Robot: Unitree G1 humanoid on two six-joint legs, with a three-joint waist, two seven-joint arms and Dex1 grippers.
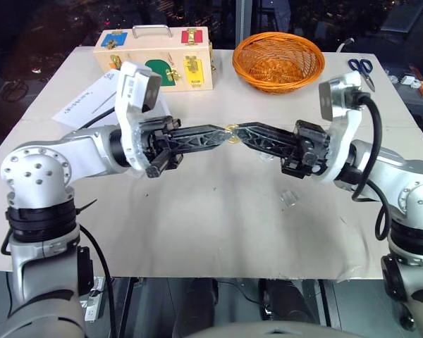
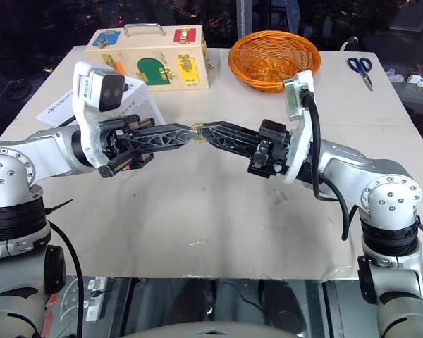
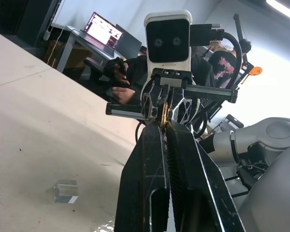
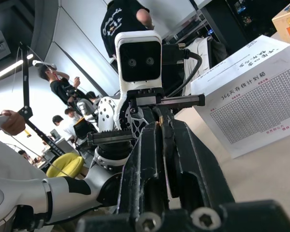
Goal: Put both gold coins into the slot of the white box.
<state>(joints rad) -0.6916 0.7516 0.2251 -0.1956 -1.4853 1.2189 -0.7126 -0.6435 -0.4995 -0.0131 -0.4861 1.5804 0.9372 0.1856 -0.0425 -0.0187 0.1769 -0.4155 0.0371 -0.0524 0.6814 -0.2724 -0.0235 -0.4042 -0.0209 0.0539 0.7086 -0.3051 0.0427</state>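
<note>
One gold coin (image 1: 231, 129) hangs in mid-air over the middle of the table, between two grippers that meet tip to tip. My left gripper (image 1: 225, 133) reaches in from the left and is shut on the coin; the left wrist view shows the coin's edge (image 3: 164, 114) pinched between its fingers. From the right, my right gripper (image 1: 240, 134) has its tip at the same coin. The white box (image 1: 84, 104) stands at the table's back left, partly behind my left wrist, with the thin dark slot (image 1: 97, 103) on its top. The box's printed face (image 4: 253, 104) also shows.
A pale wooden case (image 1: 155, 60) with coloured latches stands at the back, with an orange wicker basket (image 1: 278, 60) to its right. Scissors (image 1: 362, 68) lie at the back right. A small clear block (image 1: 290, 199) sits on the table under my right arm. People stand in the background.
</note>
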